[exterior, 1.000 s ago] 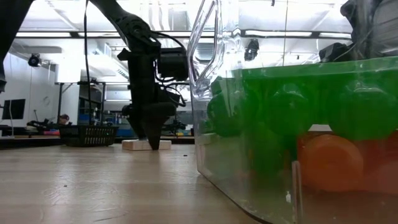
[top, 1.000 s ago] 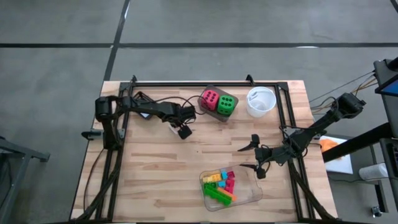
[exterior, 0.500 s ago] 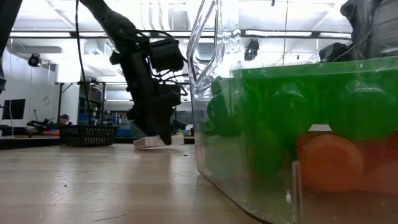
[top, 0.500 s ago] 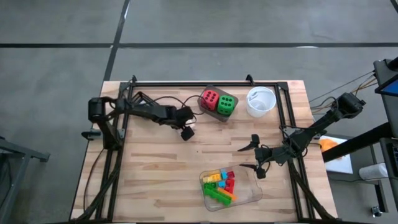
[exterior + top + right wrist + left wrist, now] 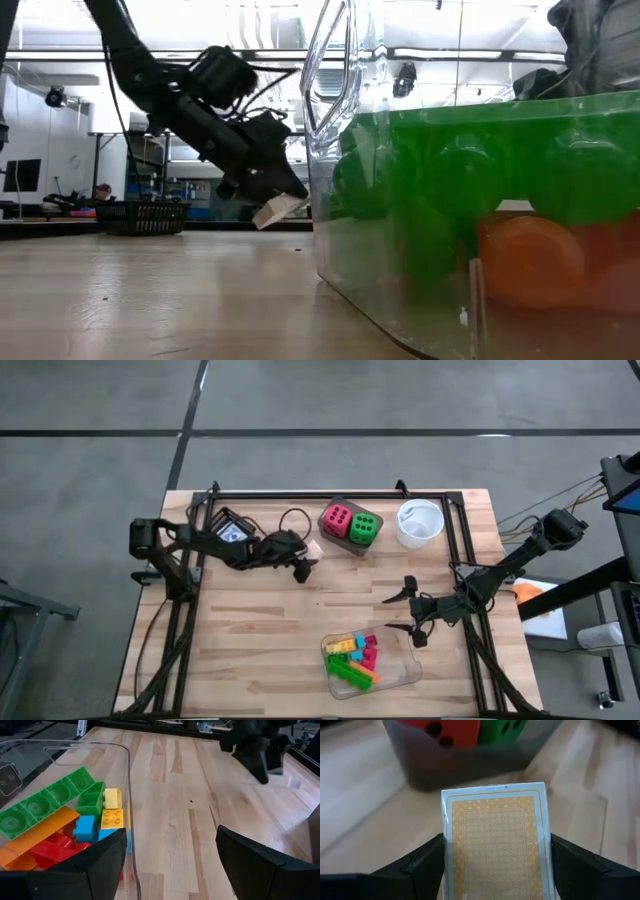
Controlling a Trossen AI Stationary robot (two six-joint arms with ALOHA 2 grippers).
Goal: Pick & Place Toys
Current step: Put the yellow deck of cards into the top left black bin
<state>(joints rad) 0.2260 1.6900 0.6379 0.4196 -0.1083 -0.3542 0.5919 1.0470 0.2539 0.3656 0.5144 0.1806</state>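
My left gripper (image 5: pixel 304 557) is shut on a card pack (image 5: pixel 495 845) with an orange patterned face and a pale border, just left of the dice. The pack (image 5: pixel 280 208) hangs tilted above the wood. A pink-red die (image 5: pixel 337 518) and a green die (image 5: pixel 364 527) sit in a dark container (image 5: pixel 465 767) at the far middle. Coloured bricks (image 5: pixel 65 820) lie in a clear tray (image 5: pixel 400 672) near the front. My right gripper (image 5: pixel 408 610) stands open beside that tray with nothing between its fingers. My left gripper pinches the card pack by its two long edges (image 5: pixel 446 855) between its two fingers (image 5: pixel 422 862), at the end nearest the wrist. The fingers slant down from the table's left and lie along the pack. The pack is lifted clear of the table, tilted.
A white round bowl (image 5: pixel 419 522) stands right of the dice container. A black frame (image 5: pixel 330 494) runs around the wooden table top. Bare wood (image 5: pixel 250 630) lies between both arms and at the front left.
My left gripper has tipped up from pointing straight down to a slant and has drawn a little toward the dice container. The card pack, flat on the table a second ago, first rose at one end and now hangs clear and tilted.
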